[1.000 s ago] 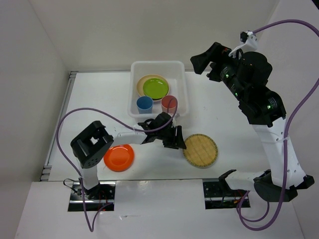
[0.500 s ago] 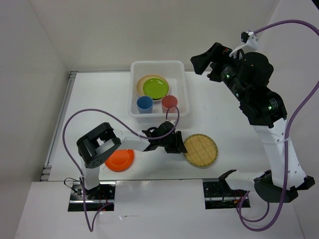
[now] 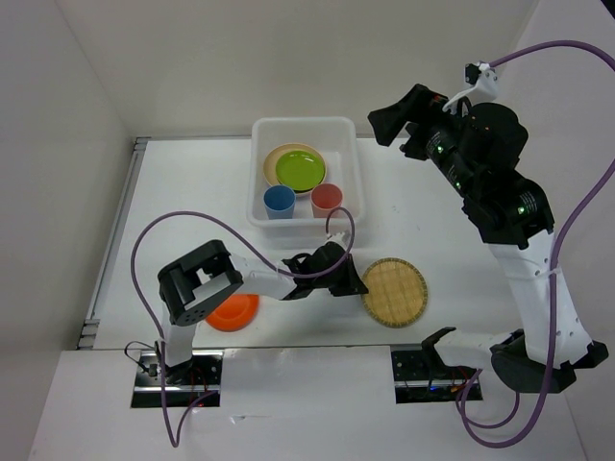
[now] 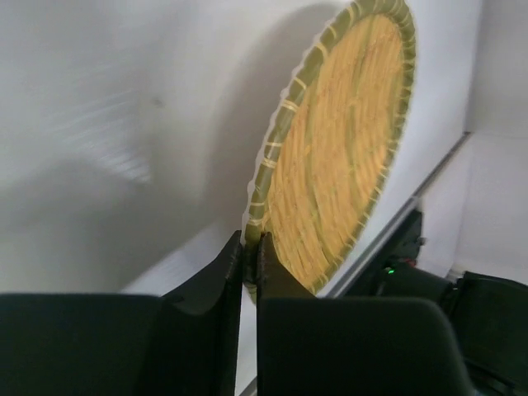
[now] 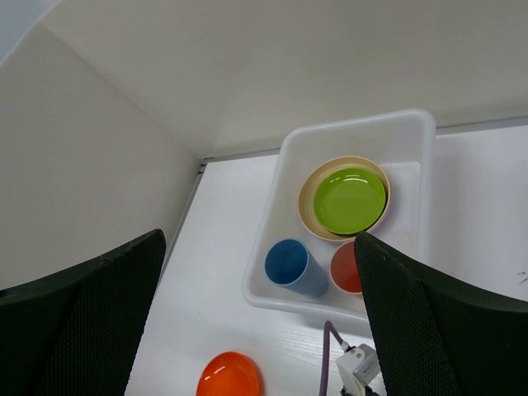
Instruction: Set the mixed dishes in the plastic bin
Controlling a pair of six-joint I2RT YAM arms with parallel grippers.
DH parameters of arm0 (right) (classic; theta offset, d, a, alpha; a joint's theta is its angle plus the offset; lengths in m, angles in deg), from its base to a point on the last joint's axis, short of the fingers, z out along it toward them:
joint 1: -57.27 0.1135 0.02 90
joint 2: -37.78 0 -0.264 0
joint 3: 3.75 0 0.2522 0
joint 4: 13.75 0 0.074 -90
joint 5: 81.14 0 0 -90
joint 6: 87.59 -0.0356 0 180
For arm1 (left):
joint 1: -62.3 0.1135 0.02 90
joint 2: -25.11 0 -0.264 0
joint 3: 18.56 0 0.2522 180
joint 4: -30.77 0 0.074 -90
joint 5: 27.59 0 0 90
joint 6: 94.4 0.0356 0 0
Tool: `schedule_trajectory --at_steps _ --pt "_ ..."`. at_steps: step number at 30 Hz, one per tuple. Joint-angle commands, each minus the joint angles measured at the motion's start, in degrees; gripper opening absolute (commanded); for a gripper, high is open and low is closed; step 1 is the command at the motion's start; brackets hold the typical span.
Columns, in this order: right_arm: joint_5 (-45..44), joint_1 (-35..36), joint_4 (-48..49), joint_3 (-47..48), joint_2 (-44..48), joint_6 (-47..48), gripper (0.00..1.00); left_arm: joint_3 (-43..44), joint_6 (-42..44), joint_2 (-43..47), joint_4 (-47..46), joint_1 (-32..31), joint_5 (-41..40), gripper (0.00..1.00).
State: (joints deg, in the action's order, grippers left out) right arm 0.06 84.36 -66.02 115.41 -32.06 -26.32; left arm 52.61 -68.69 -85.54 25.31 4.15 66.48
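Note:
The woven tan disc [image 3: 396, 291] [image 4: 338, 148] lies on the table near the front, right of centre. My left gripper [image 3: 354, 285] [image 4: 250, 247] is shut on the disc's left rim, which is pinched between both fingers. The plastic bin [image 3: 355, 173] [image 5: 346, 132] at the back holds a lime green plate [image 3: 300, 169] [image 5: 351, 200] on a pale yellow plate [image 3: 274, 157], a blue cup [image 3: 279, 202] [image 5: 289, 264] and a pink-red cup [image 3: 327, 199] [image 5: 345, 266]. An orange plate [image 3: 235, 312] [image 5: 229, 375] lies front left, partly under the left arm. My right gripper [image 3: 389, 117] [image 5: 257, 239] hangs open, high above the bin's right side.
White walls enclose the table at the back and on both sides. A purple cable [image 3: 144, 240] loops over the table's left part. The left arm [image 3: 269, 280] stretches low across the table between the orange plate and the disc.
My left gripper slid right and toward the front to the disc's edge, then shut on its rim. The disc shifted slightly right. The right arm stayed still.

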Motion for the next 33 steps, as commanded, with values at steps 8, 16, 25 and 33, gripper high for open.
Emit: schedule_trajectory --at_steps 8,16,25,33 --pt "-2.0 -0.3 2.1 0.5 1.8 -0.1 0.99 -3.3 2.4 3.1 1.8 -1.8 -6.7 0.00" --pt "-5.6 -0.3 0.7 2.9 1.8 1.0 0.99 -4.7 6.3 15.6 7.2 -1.8 -9.3 0.00" --pt "-6.1 -0.3 1.2 2.3 1.8 0.5 0.99 -2.0 10.2 27.8 14.3 -1.8 -10.9 0.00" --pt "-6.7 -0.3 1.8 2.3 2.3 0.5 0.99 3.2 14.5 34.5 20.5 -1.8 -14.1 0.00"
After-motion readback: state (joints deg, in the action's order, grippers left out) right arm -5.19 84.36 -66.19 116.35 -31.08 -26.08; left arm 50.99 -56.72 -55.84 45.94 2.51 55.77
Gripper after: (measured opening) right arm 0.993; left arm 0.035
